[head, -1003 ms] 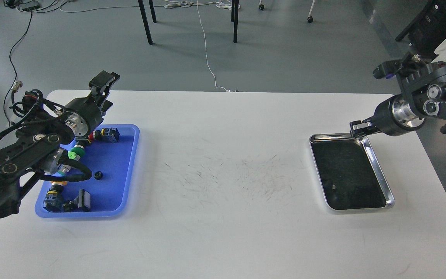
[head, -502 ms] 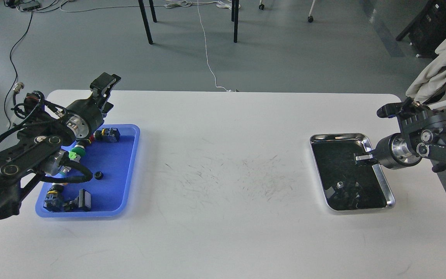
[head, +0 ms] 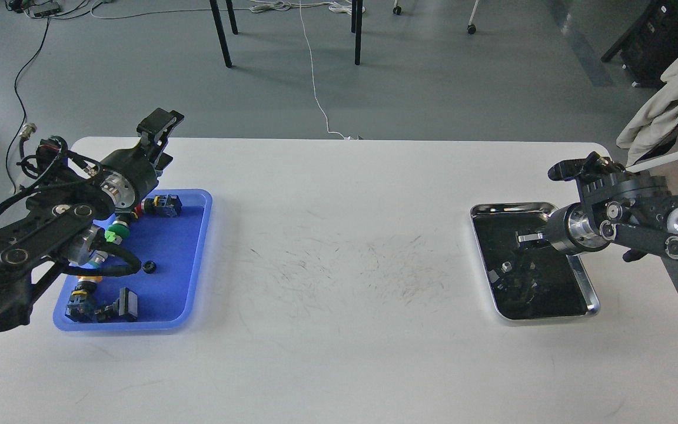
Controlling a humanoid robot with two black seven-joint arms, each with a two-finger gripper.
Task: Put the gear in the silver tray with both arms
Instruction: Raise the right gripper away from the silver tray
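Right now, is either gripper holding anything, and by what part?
Left gripper: nothing visible in it. Right gripper, over the silver tray: too small and dark to tell.

No text, label, brand, number or sign can be read anywhere in the head view. No print is shown on the silver tray, on the blue tray or on the white table. The small parts lying in the blue tray are seen too small for any marking to be made out, and no lettering can be made out on the arms.
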